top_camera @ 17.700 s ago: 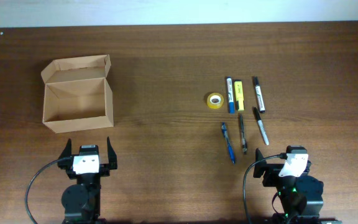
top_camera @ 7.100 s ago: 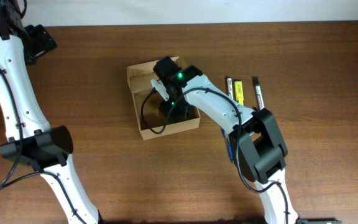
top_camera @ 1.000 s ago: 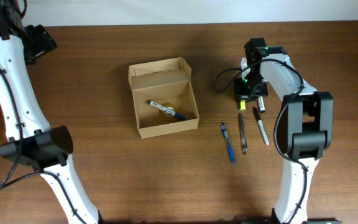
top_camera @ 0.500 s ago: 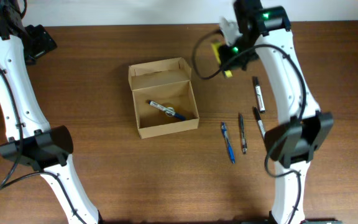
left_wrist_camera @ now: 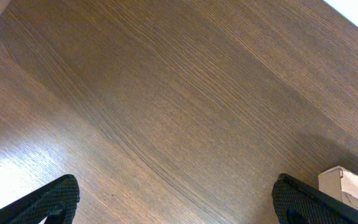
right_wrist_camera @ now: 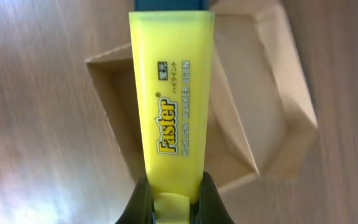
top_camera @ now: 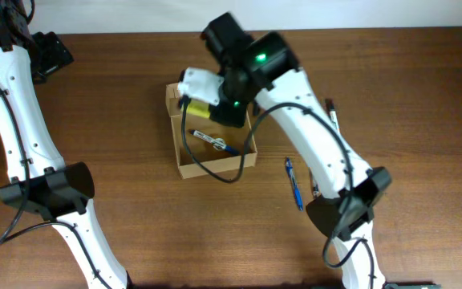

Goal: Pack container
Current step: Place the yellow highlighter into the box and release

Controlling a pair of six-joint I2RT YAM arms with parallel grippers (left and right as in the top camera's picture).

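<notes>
dark brown wood-grain worktop [top_camera: 135, 241] fills nearly everything i can see, with a pale strip of wall [top_camera: 375, 12] along its far edge. two white-and-black arms rise over it. the left arm [top_camera: 14, 104] stands at the left side and reaches up to the far-left corner, well apart from everything else. the right arm [top_camera: 311, 120] sweeps from the near right across to the middle of the worktop.

the container [top_camera: 215, 167] sits a little left of centre, open at the top, its tan walls plain. from the left wrist view only one pale corner of it [left_wrist_camera: 350, 186] pokes in at the lower right.

the left gripper [left_wrist_camera: 176, 199] has its jaws well apart, with nothing but bare wood between them. the right gripper [right_wrist_camera: 176, 202] hangs over the far half of the container, clamped on the end of a yellow highlighter [right_wrist_camera: 173, 93]. from above, the highlighter [top_camera: 196, 108] lies over the far-left part of the box opening. up close its barrel reads "faster", and its far end is a dark teal.

inside the container, on the floor of it, lies a marker [top_camera: 215, 143] set at a slant, with a blue tip toward the near right. out on the worktop to the right of the box lies a blue pen [top_camera: 294, 183], and a black-and-white marker [top_camera: 331, 119] peeks out just beside the right arm.
</notes>
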